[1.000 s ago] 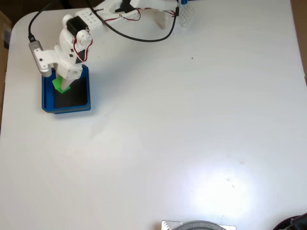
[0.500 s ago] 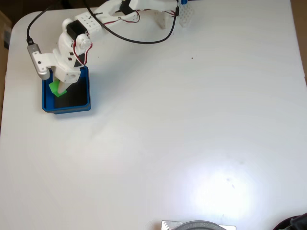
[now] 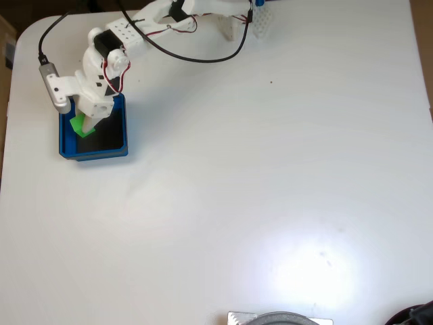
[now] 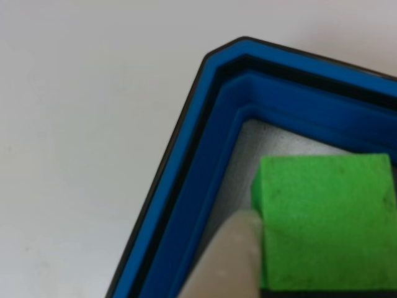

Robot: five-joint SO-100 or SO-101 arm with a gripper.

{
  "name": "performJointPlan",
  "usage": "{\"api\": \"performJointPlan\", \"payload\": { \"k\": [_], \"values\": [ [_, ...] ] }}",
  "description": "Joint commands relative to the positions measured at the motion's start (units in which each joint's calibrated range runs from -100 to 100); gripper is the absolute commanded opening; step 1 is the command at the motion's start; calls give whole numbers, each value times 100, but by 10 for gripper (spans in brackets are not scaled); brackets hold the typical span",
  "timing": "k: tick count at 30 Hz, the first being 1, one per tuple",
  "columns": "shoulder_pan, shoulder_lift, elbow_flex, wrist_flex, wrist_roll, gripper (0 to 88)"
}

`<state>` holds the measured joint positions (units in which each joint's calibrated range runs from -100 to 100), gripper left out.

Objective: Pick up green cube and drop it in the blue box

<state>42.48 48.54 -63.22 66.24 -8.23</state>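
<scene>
Fixed view, upper left of the frame: the gripper (image 3: 86,122) points down into the blue box (image 3: 122,135), its white body covering the box's upper left part. The green cube (image 3: 79,124) shows just below that body, over the left side of the box's dark floor and close to the left wall. Whether the jaws clamp the cube or stand slack cannot be told from this view.

Other view, close up: a pale fingertip (image 4: 232,257) at the lower middle of the frame lies against the left face of the green cube (image 4: 325,220), which fills the lower right. The opposite finger is out of frame. The cube sits inside the blue box (image 4: 186,161), near its clipped corner at upper centre; whether it rests on the floor is unclear.

Arm pose, fixed view: the white arm (image 3: 115,40) reaches from its base (image 3: 233,20) at the top edge leftward, then bends down at the wrist. A black cable (image 3: 183,53) loops beside it. The box stands on the white table (image 3: 270,189).
</scene>
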Motion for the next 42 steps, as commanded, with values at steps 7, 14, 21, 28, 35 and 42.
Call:
{"api": "performJointPlan", "payload": {
  "k": [7,14,21,28,35,42],
  "values": [
    [72,-105,-51,-97,-20,227],
    [72,-105,-51,-97,-20,291],
    [72,-121,-51,-97,-20,291],
    [95,-188,-51,-97,15,280],
    [103,-456,-42,-97,5,259],
    [111,-1334,-33,-89,-15,119]
  ]
}}
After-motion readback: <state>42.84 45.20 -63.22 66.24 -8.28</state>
